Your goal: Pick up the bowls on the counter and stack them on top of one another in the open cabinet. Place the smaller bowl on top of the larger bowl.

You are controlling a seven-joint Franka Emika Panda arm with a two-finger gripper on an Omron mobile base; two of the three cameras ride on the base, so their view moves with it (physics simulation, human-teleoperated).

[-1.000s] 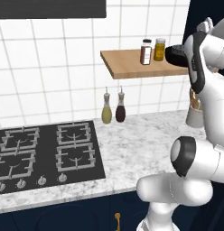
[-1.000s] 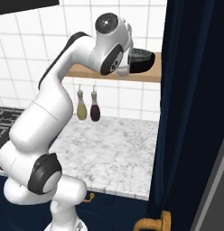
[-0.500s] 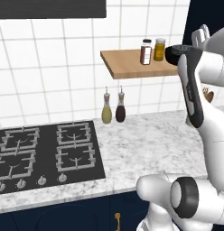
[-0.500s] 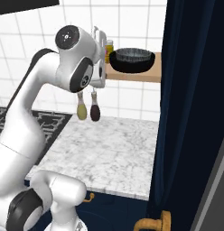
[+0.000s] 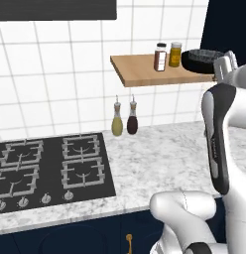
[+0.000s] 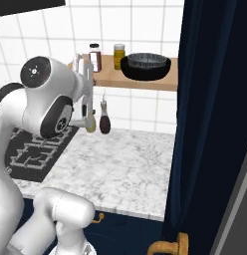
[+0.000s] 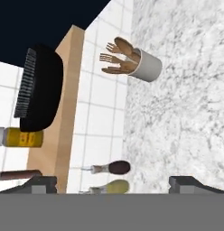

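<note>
1. Spanning the space below the gripper [image 7: 112,184], the counter [image 5: 159,158] shows no bowl.
2. Shelf board of the open cabinet [image 6: 140,79] lies just beside the spread, empty jaws.
3. Larger bowl [image 6: 145,66] sits there, the smaller bowl [image 6: 146,60] apparently nested inside.
4. Little risk of clipping the stack, since the gripper has backed clear of it.
</note>
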